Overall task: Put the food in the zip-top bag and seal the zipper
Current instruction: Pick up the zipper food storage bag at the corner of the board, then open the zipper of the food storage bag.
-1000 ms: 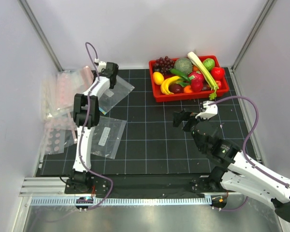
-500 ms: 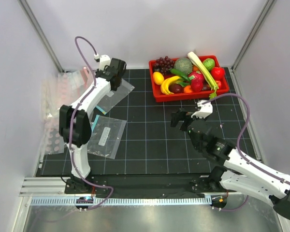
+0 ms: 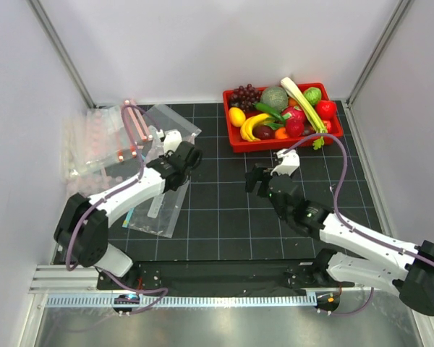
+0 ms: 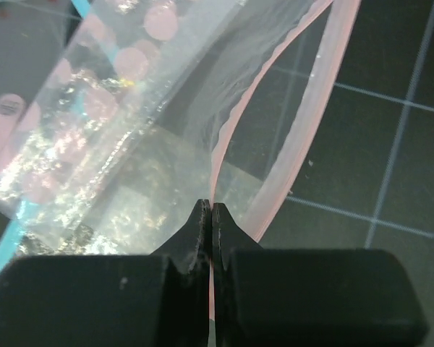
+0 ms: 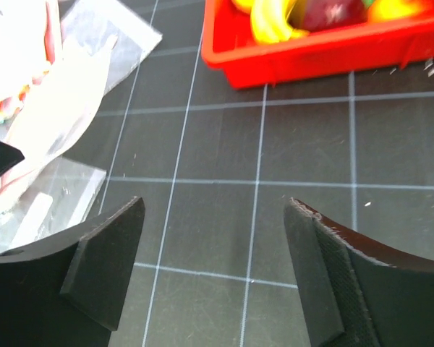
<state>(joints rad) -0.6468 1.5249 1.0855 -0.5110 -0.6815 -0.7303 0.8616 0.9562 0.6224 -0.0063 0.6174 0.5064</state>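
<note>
Zip-top bag (image 4: 130,144) is held by the left gripper (image 4: 212,217), whose fingers are pressed together on one lip of its mouth right at their tips. The other run of the zipper (image 4: 304,144) bows away to the right of the pinch and the mouth gapes, seemingly to make room for loading. No food shows inside it: the celery stalk (image 3: 304,103) and the rest lie in the red tray (image 5: 311,54) ahead of the right gripper (image 5: 215,210), whose fingers stand wide apart and empty over the black mat (image 5: 304,144), probably readied to take hold of the bag.
</note>
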